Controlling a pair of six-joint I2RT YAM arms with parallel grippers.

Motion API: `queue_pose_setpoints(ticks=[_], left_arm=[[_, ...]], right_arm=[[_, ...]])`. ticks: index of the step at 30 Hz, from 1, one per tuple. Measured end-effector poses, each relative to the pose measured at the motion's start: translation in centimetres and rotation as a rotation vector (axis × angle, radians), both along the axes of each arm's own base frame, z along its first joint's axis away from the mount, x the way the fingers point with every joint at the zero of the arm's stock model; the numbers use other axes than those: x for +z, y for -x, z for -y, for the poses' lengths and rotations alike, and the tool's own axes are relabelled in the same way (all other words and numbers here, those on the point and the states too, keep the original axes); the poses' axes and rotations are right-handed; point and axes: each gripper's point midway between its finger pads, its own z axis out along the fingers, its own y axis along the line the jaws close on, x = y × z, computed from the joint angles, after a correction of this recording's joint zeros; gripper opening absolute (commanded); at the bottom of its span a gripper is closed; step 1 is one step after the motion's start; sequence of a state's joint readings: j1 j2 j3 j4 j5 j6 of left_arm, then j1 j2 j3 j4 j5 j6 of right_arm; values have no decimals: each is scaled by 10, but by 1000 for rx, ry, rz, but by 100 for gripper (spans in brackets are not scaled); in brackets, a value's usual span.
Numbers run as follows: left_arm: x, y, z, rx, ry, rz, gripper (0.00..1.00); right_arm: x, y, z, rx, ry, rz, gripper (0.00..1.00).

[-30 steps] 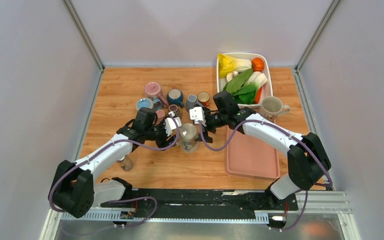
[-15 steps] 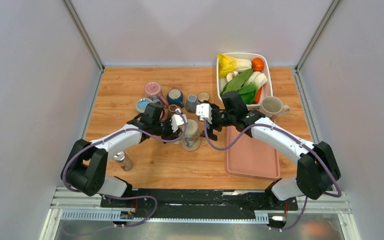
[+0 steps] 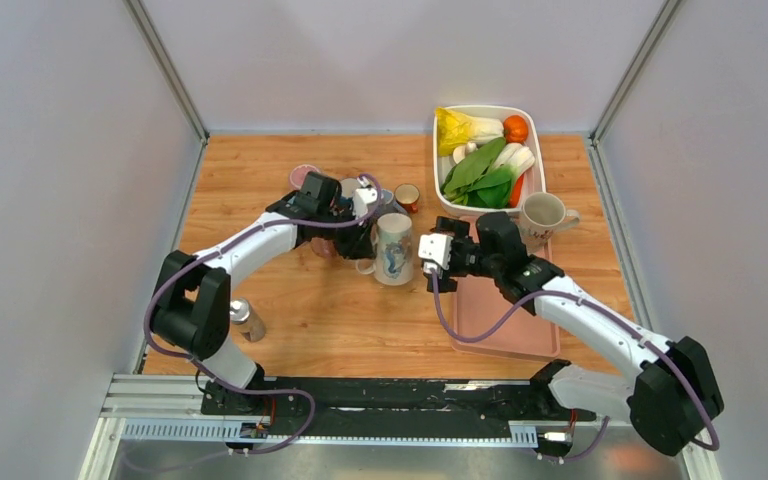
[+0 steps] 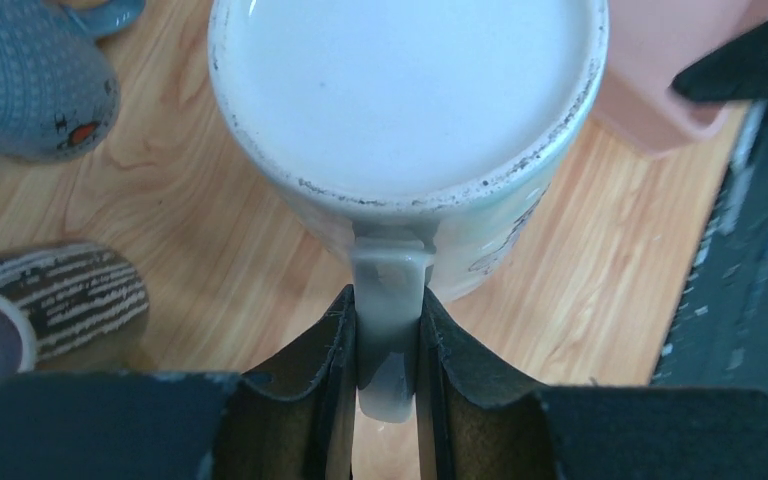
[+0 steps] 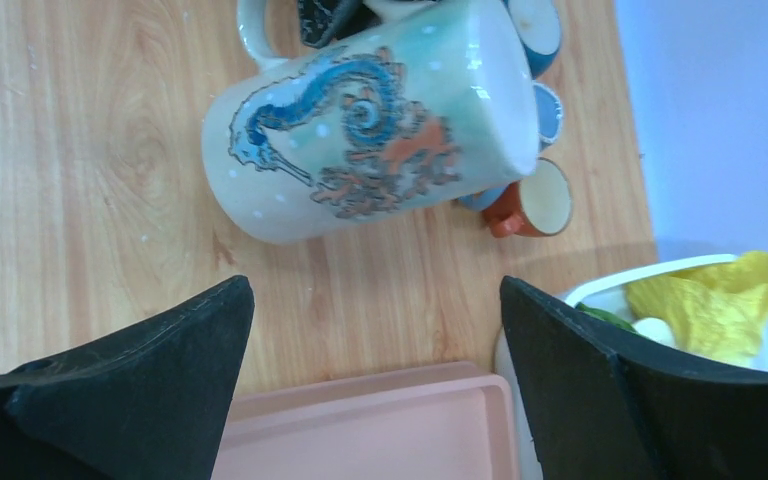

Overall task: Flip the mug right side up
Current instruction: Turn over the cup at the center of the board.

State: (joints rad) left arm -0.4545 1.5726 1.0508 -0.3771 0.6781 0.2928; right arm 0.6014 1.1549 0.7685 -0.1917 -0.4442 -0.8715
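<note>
The mug [image 3: 394, 250] is pale green-white with a blue seahorse and orange coral; its painted side faces the top camera and the right wrist view [image 5: 360, 130]. My left gripper [image 3: 360, 243] is shut on the mug's handle [image 4: 390, 300], with a pad pressed on each side. In the left wrist view the mug's near end [image 4: 405, 90] is a white face with a speckled rim; I cannot tell if it is the mouth or the base. My right gripper [image 3: 437, 268] is open and empty, just right of the mug and apart from it [image 5: 375, 300].
Several small mugs [image 3: 345, 190] cluster behind the left gripper, with an orange cup [image 3: 407, 195]. A pink tray [image 3: 505, 320] lies under the right arm. A white bin of vegetables [image 3: 484, 150], a cream mug [image 3: 542, 213] and a small bottle [image 3: 247, 320] are nearby.
The left gripper has carried the mug farther back and to the right and turned it, so its painted side now shows. The right gripper has drawn back right, toward the tray.
</note>
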Motion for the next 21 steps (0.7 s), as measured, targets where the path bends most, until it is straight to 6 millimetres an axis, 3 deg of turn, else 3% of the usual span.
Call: queue_pose_setpoints(ticks=[9,17,21], left_arm=[[60,-33,36,124,173,-227,0],[94,-69,38,177,320,-434,0],[101,-70,34,181,378,-552,0]], right_arm=[[24,-4,1,-8,-89,355,95],[52,-20,-7,-58,-131,602,91],[60,-33,-8,-86,-118,689,85]])
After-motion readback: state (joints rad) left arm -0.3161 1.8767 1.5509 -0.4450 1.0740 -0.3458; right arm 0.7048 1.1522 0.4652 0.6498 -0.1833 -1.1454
